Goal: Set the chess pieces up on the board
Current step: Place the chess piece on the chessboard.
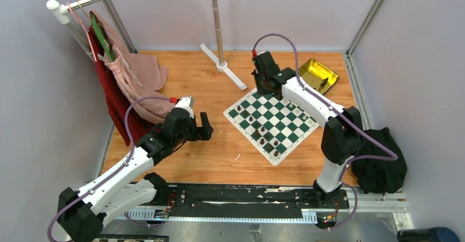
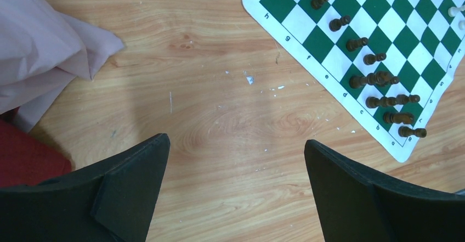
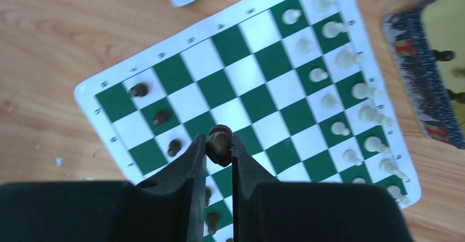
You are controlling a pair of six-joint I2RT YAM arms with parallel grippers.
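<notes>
My left gripper (image 2: 236, 143) hangs over the bare wooden table (image 2: 208, 50), just left of the board (image 2: 395, 22), with its jaws at full spread and nothing between them. On the board, dark brown pieces (image 2: 378, 80) stand along the side nearest that gripper, most of them in a single line. The white pieces (image 3: 340, 61) occupy the opposite side in two rows. My right gripper (image 3: 218, 143) is positioned above the board's far corner, jaws narrowed onto a single brown piece (image 3: 219, 135) pinched between the fingertips. Beyond the board, to its right, lies the gold tin (image 1: 312, 69); a few loose pieces (image 3: 444, 55) are visible inside it.
</notes>
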